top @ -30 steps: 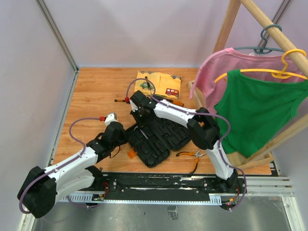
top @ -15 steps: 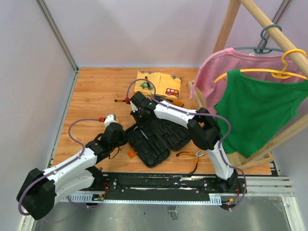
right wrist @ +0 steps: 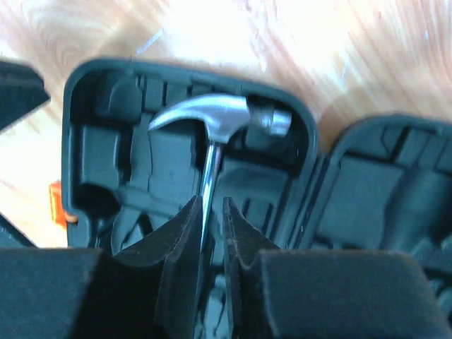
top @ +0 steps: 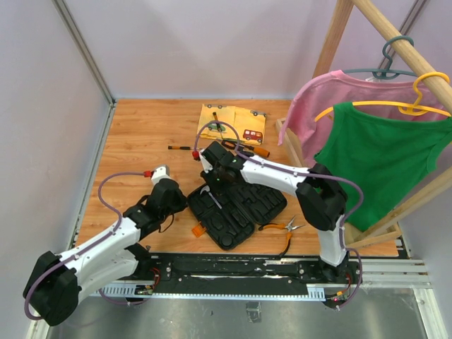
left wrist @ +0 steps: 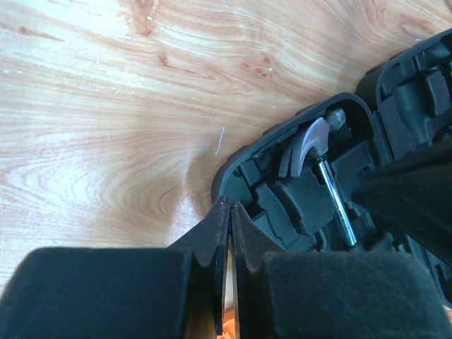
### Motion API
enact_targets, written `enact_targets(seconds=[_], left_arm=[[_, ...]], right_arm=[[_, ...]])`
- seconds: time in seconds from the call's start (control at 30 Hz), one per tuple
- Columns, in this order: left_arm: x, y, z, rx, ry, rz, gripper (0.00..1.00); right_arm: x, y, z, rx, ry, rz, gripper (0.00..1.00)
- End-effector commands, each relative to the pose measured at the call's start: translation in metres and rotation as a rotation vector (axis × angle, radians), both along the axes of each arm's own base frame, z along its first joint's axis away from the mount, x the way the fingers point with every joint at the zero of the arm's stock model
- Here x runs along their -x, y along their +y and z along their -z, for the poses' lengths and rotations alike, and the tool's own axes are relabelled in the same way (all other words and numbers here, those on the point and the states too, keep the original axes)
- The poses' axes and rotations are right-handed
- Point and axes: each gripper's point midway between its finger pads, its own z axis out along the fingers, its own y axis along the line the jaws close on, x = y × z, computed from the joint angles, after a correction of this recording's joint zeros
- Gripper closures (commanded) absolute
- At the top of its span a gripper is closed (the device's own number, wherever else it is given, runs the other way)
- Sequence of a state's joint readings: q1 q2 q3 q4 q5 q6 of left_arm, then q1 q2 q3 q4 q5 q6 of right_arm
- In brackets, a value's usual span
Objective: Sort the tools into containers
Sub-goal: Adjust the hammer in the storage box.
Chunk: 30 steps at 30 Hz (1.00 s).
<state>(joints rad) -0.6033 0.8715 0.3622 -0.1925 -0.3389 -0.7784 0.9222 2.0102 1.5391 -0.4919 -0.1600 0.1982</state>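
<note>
The black tool case lies open near the table's front. A steel claw hammer rests in a moulded slot of its left half. In the right wrist view the hammer head lies at the far end of the slot. Its shaft runs back between the tips of my right gripper, whose jaws stand slightly open around it. My left gripper is shut and empty, with its tips at the case's left rim. The hammer shows there too.
Orange-handled pliers lie right of the case. Screwdrivers rest by a yellow car-print cloth, and a thin one lies to its left. The case's orange latch sticks out in front. A wooden rack with hung shirts fills the right side.
The case has turned and slid a little, and the hammer now shows lying in it. My right gripper has parted its jaws slightly and shifted right. The left arm barely moved.
</note>
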Motion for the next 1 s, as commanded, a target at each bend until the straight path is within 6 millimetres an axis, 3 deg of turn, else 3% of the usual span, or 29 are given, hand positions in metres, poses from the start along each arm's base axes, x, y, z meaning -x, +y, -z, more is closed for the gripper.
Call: enact_targets(seconds=[0.0,0.17,0.33,0.47,0.63,0.97], left_arm=[[-0.017,-0.010,-0.026,-0.006,-0.067,0.039,0.92],[-0.037,-0.028,-0.046,-0.014,-0.105,0.100,0.94],[-0.055,-0.054,-0.049,-0.035,-0.088,0.199,0.97],[-0.064,-0.070,-0.038,-0.079,-0.031,0.269,0.98],[-0.066,-0.073,-0.018,-0.142,0.044,0.305,0.99],[-0.067,-0.076,-0.008,-0.186,0.081,0.347,0.97]], right_arm=[[0.018,-0.014,-0.012,-0.033,-0.013,0.001,0.81],[0.033,-0.035,-0.010,-0.052,-0.019,0.022,0.81],[0.048,-0.049,-0.006,-0.061,0.010,0.047,0.82],[0.056,-0.054,-0.002,-0.064,0.042,0.077,0.83],[0.063,-0.059,0.005,-0.066,0.077,0.108,0.83],[0.070,-0.057,0.008,-0.080,0.114,0.105,0.82]])
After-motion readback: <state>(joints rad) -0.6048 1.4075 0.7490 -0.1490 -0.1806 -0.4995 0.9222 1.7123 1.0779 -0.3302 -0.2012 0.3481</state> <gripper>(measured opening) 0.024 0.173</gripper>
